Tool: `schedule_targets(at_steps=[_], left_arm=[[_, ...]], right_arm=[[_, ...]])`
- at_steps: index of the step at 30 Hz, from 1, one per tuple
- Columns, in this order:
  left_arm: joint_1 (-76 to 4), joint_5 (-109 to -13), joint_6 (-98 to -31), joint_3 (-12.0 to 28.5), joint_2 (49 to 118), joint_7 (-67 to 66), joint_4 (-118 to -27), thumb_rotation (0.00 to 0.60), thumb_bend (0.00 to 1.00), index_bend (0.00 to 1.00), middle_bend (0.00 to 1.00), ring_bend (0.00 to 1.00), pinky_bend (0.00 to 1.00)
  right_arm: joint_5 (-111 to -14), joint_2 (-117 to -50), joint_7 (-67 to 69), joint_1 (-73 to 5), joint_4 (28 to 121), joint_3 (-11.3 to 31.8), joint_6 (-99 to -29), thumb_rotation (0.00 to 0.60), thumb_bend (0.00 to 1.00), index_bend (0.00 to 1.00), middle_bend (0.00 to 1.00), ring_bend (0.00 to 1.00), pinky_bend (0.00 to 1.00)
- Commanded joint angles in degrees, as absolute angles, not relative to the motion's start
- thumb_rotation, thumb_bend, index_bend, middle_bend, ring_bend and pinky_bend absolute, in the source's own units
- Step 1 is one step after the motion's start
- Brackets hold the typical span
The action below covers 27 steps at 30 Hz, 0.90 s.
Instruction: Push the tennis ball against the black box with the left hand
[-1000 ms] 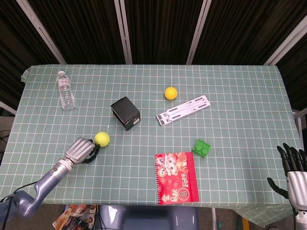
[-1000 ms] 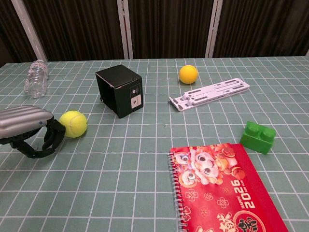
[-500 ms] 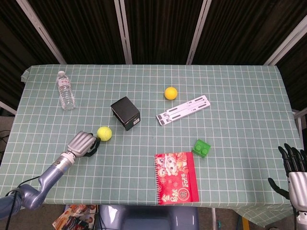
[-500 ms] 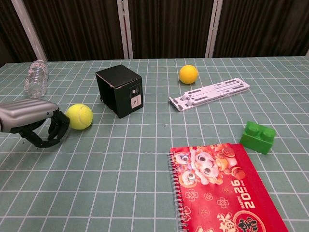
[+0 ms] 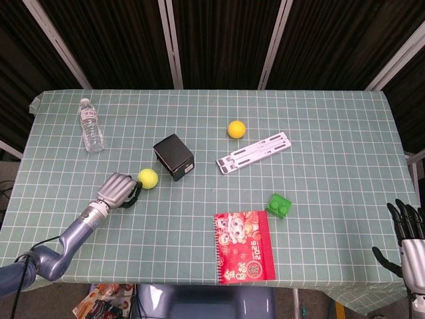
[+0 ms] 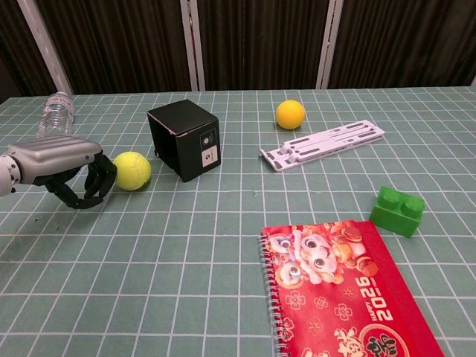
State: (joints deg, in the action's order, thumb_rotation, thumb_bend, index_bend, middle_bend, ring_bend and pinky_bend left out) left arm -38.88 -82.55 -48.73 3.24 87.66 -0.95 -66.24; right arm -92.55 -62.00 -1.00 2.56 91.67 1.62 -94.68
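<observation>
Left hand (image 6: 63, 168) behind tennis ball (image 6: 132, 170), fingers (image 6: 97, 182) curled, grasping nothing.
Ball touches fingertips; black box (image 6: 184, 138) just beyond, small gap.

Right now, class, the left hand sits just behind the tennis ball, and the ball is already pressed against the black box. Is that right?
Not quite. The left hand is just behind the tennis ball, but the ball is not yet against the black box. The chest view shows a strip of tablecloth between them.
</observation>
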Motion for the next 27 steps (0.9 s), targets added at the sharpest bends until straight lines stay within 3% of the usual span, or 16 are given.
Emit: schedule_targets(at_steps=[1, 11, 20, 27], left_arm=[[-39.7, -81.1, -47.4, 3.9, 88.1, -2.4, -65.7, 0.600, 0.42, 0.58, 0.63, 0.48, 0.74], [-41.7, -78.0, -44.2, 4.9, 90.4, -4.0, -62.4, 0.600, 0.42, 0.58, 0.63, 0.48, 0.74], [-43.3, -79.0, -45.2, 5.6, 92.2, -2.8, -59.9, 0.600, 0.42, 0.58, 0.61, 0.46, 0.73], [-44.2, -80.0, -46.4, 5.5, 93.5, -2.9, -58.4, 0.600, 0.42, 0.55, 0.54, 0.40, 0.63]], right_arm=[[-92.6, -61.9, -0.7, 2.6, 91.6, 1.7, -94.8, 0.600, 0.25, 0.00, 0.00, 0.00, 0.00], [-92.6, -61.9, -0.6, 2.6, 91.5, 1.8, -94.8, 0.600, 0.25, 0.00, 0.00, 0.00, 0.00], [-92.6, -61.8, -0.4, 2.6, 91.5, 1.8, -94.7, 0.600, 0.25, 0.00, 0.00, 0.00, 0.00], [-92.7, -61.6, -0.1, 2.7, 91.6, 1.8, -94.8, 0.600, 0.25, 0.00, 0.00, 0.00, 0.00]])
